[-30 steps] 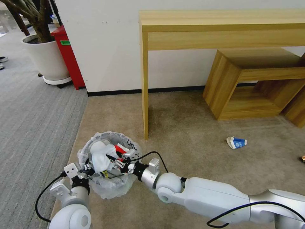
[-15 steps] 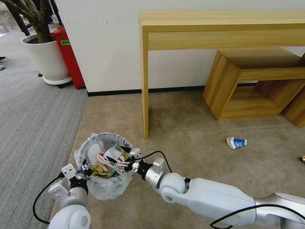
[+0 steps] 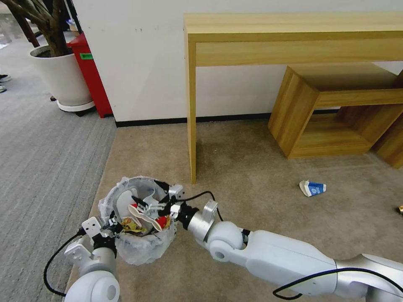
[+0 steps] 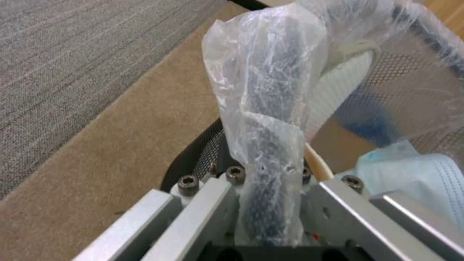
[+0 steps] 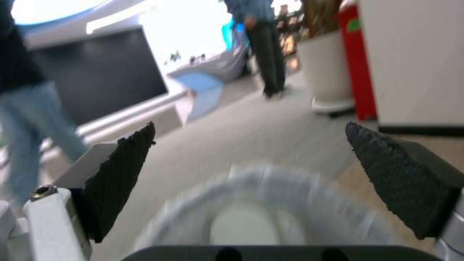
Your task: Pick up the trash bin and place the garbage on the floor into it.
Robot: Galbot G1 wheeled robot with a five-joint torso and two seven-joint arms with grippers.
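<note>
The trash bin (image 3: 138, 245), black and lined with a crinkly clear bag, is held just above the beige carpet floor (image 3: 252, 176) at the lower left. My left gripper (image 3: 112, 221) is shut on its near rim; the left wrist view shows the bag-wrapped rim (image 4: 270, 119) clamped between that gripper's (image 4: 268, 206) fingers. My right gripper (image 3: 152, 198) hovers over the bin's mouth, open with nothing between its black pads (image 5: 121, 174). In the bin lie white slippers (image 3: 124, 200), a red bag (image 3: 160, 221) and a yellow wrapper. A blue-white paper cup (image 3: 312, 188) lies on the floor to the right.
A tall wooden table's leg (image 3: 191, 126) stands just beyond the bin, and a low wooden shelf unit (image 3: 336, 109) sits under the table to the right. A white planter (image 3: 63, 75) and a red box (image 3: 90, 71) stand on the grey striped carpet, far left. A small scrap (image 3: 399, 209) lies at the right edge.
The white slipper that hung from my right gripper over the bin has dropped in. The right gripper has opened and risen. The left gripper keeps its hold.
</note>
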